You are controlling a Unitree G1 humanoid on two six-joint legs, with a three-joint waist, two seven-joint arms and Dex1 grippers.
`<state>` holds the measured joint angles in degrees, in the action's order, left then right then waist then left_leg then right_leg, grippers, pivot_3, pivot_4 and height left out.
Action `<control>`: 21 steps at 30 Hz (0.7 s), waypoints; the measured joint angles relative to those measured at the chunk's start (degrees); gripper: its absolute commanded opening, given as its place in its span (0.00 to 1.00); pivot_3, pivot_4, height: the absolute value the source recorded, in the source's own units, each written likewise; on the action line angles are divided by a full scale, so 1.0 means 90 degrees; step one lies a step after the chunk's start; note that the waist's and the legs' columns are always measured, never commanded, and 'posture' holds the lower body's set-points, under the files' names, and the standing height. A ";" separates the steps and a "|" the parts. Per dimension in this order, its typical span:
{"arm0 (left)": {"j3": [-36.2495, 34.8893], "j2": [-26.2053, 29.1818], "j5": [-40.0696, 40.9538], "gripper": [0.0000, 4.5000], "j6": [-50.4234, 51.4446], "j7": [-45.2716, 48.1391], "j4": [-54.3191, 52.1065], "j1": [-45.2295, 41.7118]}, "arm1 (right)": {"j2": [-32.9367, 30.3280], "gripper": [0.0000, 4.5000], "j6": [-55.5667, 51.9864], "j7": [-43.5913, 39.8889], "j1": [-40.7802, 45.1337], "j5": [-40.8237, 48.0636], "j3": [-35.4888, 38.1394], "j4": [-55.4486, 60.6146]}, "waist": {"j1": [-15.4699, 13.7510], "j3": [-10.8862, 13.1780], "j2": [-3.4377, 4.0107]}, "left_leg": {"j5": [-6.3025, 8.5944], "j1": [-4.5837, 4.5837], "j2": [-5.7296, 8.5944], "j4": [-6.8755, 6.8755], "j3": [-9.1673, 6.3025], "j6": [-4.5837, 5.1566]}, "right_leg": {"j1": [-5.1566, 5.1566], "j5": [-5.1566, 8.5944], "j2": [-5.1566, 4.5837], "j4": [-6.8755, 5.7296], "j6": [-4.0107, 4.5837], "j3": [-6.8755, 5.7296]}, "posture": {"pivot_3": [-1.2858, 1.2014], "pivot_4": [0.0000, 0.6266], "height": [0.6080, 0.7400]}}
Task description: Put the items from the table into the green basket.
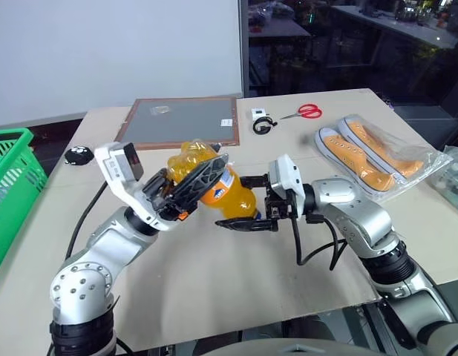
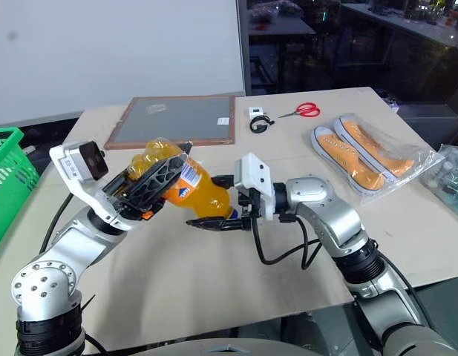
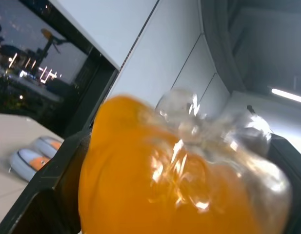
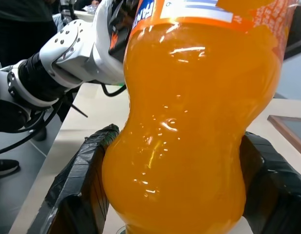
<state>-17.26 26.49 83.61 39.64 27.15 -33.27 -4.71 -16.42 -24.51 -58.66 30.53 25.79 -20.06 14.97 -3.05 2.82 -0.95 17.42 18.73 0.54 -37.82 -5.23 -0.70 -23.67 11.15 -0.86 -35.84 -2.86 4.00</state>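
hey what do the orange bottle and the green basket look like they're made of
The bottle: clear glossy plastic, most likely; the orange drink shows through its wall, and highlights glint on its moulded curves. Its label band looks like printed film.

The green basket: bright green moulded plastic, by the look of it; the side is an open lattice under a smooth solid rim, with an even colour and a slight sheen.

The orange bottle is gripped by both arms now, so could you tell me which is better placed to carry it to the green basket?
Probably left: the green basket stands at the table's left edge, beside the left gripper, which holds the bottle.
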 measured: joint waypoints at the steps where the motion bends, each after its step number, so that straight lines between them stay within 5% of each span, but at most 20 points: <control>1: 0.0000 0.0007 -0.0006 0.88 -0.0001 0.0003 0.0017 0.0001 | 0.0019 0.62 -0.0011 0.0034 0.0001 0.0003 0.0010 0.0000 | 0.0000 0.0000 0.0000 | 0.0000 0.0000 0.0000 0.0000 0.0000 0.0000 | 0.0000 0.0000 0.0000 0.0000 0.0000 0.0000 | 0.59 0.00 1.00; 4: -0.0011 0.0026 -0.0067 0.70 -0.0075 0.0003 0.0034 0.0014 | 0.0099 0.62 -0.0073 0.0087 0.0001 0.0031 0.0022 -0.0002 | -0.0001 0.0000 0.0001 | 0.0000 0.0001 0.0000 0.0000 0.0000 0.0000 | 0.0000 0.0000 -0.0001 0.0001 0.0000 0.0000 | 0.59 0.00 1.00; 5: -0.0010 0.0027 -0.0098 0.70 -0.0107 0.0014 0.0034 0.0015 | 0.0114 0.85 -0.0091 0.0104 0.0001 0.0031 0.0022 -0.0002 | -0.0002 0.0000 0.0001 | 0.0000 0.0001 0.0001 0.0000 0.0000 0.0000 | 0.0000 0.0000 -0.0001 0.0001 0.0001 0.0000 | 0.59 0.00 1.00; 7: 0.0018 0.0026 -0.0150 0.70 -0.0123 0.0023 0.0040 0.0052 | 0.0131 1.00 -0.0120 0.0178 0.0029 0.0054 0.0080 -0.0001 | -0.0003 0.0001 0.0001 | 0.0000 0.0001 0.0001 0.0000 0.0000 0.0000 | 0.0000 0.0000 -0.0002 0.0001 0.0001 0.0000 | 0.59 0.00 1.00; 15: 0.0069 0.0117 -0.0893 0.70 -0.0268 -0.0113 0.0117 -0.0068 | -0.0124 1.00 -0.0457 0.0327 0.0088 0.0163 0.0102 0.0048 | -0.0019 0.0001 0.0001 | 0.0000 0.0001 0.0002 0.0000 -0.0001 0.0000 | 0.0000 0.0000 -0.0001 0.0001 0.0000 0.0000 | 0.59 0.00 1.00; 18: -0.0261 0.0435 -0.1386 0.70 -0.0433 -0.0485 0.0349 -0.0391 | -0.0637 1.00 -0.0597 0.0267 -0.0162 0.0192 0.0375 0.0030 | -0.0091 0.0005 -0.0001 | -0.0001 0.0003 0.0003 0.0000 -0.0001 -0.0001 | 0.0000 0.0001 -0.0002 0.0002 0.0000 0.0000 | 0.59 0.00 1.00; 21: -0.0792 0.1393 -0.1868 0.70 -0.0413 -0.0939 0.0626 -0.0762 | -0.1205 1.00 -0.0532 -0.0052 -0.0280 0.0310 0.0808 -0.0084 | -0.0083 0.0039 -0.0028 | 0.0000 0.0004 -0.0001 0.0001 -0.0008 -0.0001 | -0.0002 0.0001 0.0003 0.0002 0.0000 -0.0006 | 0.59 0.00 1.00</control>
<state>-24.39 39.03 66.80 35.93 18.70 -27.64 -11.57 -27.27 -29.30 -59.12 28.00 28.58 -12.79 14.22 -3.80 3.18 -1.19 17.41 18.76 0.54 -37.81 -5.30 -0.70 -23.70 11.15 -0.84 -35.82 -2.86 3.94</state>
